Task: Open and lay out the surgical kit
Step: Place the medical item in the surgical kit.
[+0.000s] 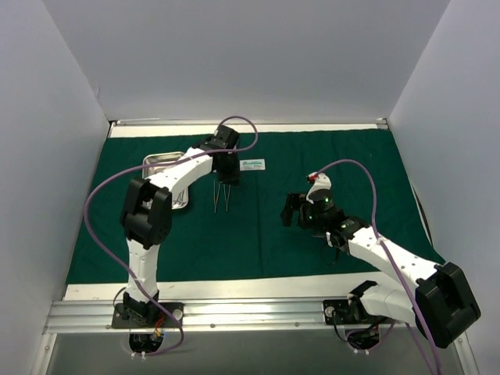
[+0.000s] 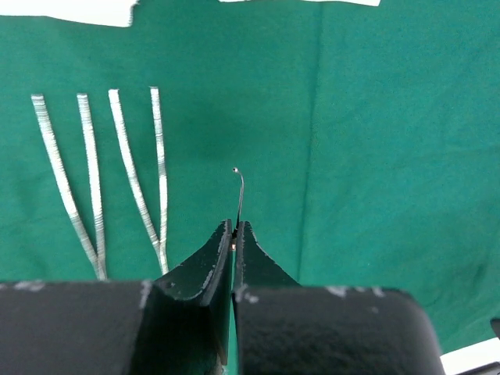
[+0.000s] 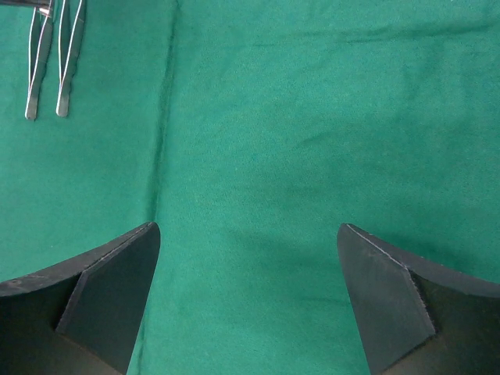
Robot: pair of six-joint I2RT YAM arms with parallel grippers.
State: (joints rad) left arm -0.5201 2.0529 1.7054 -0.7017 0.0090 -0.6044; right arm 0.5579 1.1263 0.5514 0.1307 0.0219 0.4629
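Observation:
The dark green cloth (image 1: 328, 156) of the surgical kit lies spread flat on the table. Two silver tweezers (image 1: 221, 197) lie side by side on it, and they show as two V shapes (image 2: 144, 180) in the left wrist view. My left gripper (image 1: 228, 178) hovers just behind them. It is shut (image 2: 236, 228) on a thin dark needle (image 2: 240, 194) with a hooked tip that sticks out past the fingertips. My right gripper (image 1: 301, 209) stands open (image 3: 248, 234) over bare cloth at centre right, holding nothing. The tweezers (image 3: 48, 66) lie far to its upper left.
A shiny steel tray (image 1: 156, 162) sits at the cloth's back left, partly under my left arm. A small white packet (image 1: 252, 164) lies just right of my left gripper. White walls close in on three sides. A metal rail (image 1: 234, 312) runs along the near edge.

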